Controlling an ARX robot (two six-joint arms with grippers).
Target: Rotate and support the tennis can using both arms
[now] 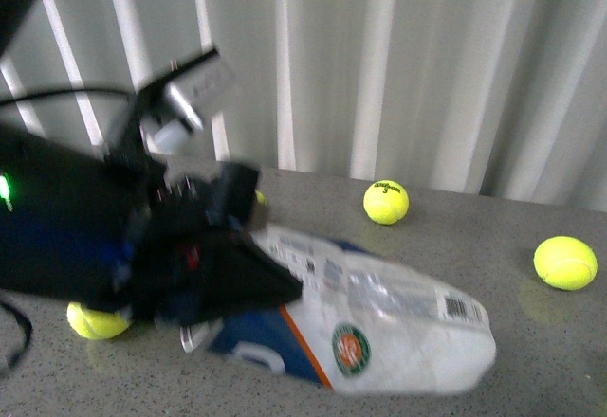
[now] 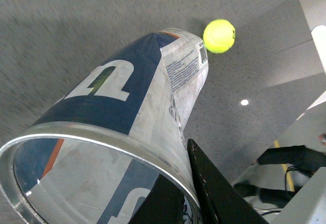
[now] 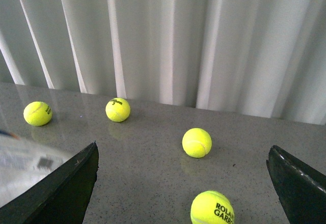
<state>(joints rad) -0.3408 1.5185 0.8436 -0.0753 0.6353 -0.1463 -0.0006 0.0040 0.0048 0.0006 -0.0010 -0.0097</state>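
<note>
Grey speckled table (image 1: 531, 341) meets a pale pleated curtain (image 1: 427, 57). The left gripper (image 2: 178, 165) is clenched on the tennis can (image 1: 379, 322) at its metal rim, one jaw inside the open mouth and the other outside against the wall. The can stretches away from those jaws, tilted; whether it touches the table is unclear. Tennis balls (image 1: 386, 202) lie scattered beyond it. The right gripper (image 3: 182, 150) is released, jaws spread wide with only table and balls ahead between them, the can's blurred end just outside one jaw
</note>
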